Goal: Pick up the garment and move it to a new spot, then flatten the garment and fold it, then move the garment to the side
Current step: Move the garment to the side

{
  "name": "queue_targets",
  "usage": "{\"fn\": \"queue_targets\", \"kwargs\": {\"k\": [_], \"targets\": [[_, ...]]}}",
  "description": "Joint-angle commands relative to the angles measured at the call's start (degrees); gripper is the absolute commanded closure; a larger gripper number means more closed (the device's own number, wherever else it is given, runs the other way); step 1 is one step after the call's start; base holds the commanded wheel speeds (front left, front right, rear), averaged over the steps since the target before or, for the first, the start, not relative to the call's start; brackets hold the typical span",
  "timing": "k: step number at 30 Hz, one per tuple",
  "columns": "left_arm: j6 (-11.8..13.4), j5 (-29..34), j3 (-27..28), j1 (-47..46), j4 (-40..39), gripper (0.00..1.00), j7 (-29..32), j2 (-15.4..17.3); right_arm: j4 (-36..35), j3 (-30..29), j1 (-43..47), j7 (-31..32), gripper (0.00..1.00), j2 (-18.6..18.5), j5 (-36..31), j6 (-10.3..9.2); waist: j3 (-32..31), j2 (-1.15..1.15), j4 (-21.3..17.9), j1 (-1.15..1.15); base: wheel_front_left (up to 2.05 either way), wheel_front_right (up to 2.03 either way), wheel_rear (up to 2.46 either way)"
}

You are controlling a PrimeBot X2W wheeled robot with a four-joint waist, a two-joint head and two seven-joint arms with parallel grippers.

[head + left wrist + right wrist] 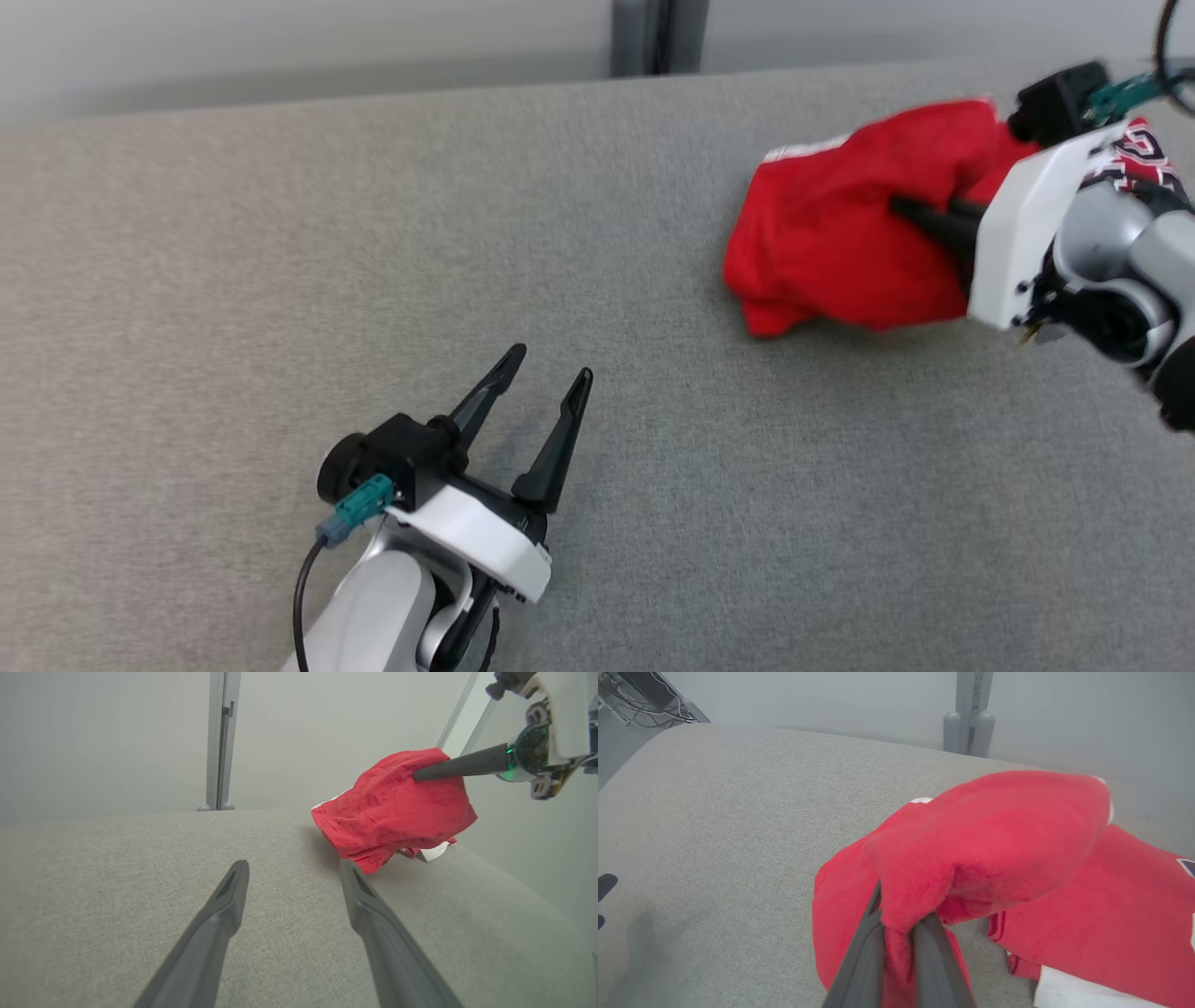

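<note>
Red garment pinched by right gripper, print unreadable, left gripper spread.

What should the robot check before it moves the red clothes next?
1. Right fingers shut on the red garment: ok.
2. Garment fully off the grey table: not ok, part of it lies on the table.
3. Left fingers open and apart from the garment: ok.
4. Bare table to the robot's left for a new spot: ok.
5. Garment flat: not ok, it is bunched.
</note>
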Motion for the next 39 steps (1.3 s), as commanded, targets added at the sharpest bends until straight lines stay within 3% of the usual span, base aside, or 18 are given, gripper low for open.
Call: {"fn": "queue_targets", "kwargs": {"k": [1, 9, 18, 24, 31, 39], "targets": [[-0.3, 0.4, -0.1, -1.7, -0.3, 0.0, 0.0, 0.7, -0.6, 0.1, -1.7, -0.9, 1.0, -1.3, -1.3, 0.04, 3.4, -0.01, -1.8, 0.0, 0.0, 0.0, 0.0], [-0.4, 0.8, -1.4, -4.7, -0.7, 0.0, 0.6, 1.4, -4.6, 0.6, -7.7, -4.9, 1.0, -5.7, -2.2, 0.05, 9.3, -0.01, -1.8, 0.0, 0.0, 0.0, 0.0], [-0.4, 0.4, -2.0, -7.1, -0.4, 0.0, 0.5, 2.0, -10.1, 0.9, -15.1, -8.5, 1.0, -8.1, -3.1, 0.04, 13.5, -0.01, 0.2, 0.0, 0.0, 0.0, 0.0], [-0.3, 0.0, -1.7, -7.2, 0.3, 0.0, 0.4, 2.3, -11.8, 1.0, -13.9, -2.2, 1.0, -10.8, -7.7, 0.04, 14.9, -0.01, 0.4, 0.0, 0.0, 0.0, 0.0], [0.1, -0.3, -1.4, -6.6, 0.7, 0.0, 0.4, 3.1, -10.7, 1.0, -11.4, 0.8, 1.0, -13.9, -10.6, 0.04, 15.1, -0.01, -0.9, 0.0, 0.0, 0.0, 0.0], [0.4, -0.3, -2.1, -6.8, -0.2, 0.0, 1.6, 3.6, -4.7, 1.0, -11.3, 3.6, 1.0, -13.9, -13.8, 0.03, 15.4, -0.01, -2.9, 0.0, 0.0, 0.0, 0.0]]}}
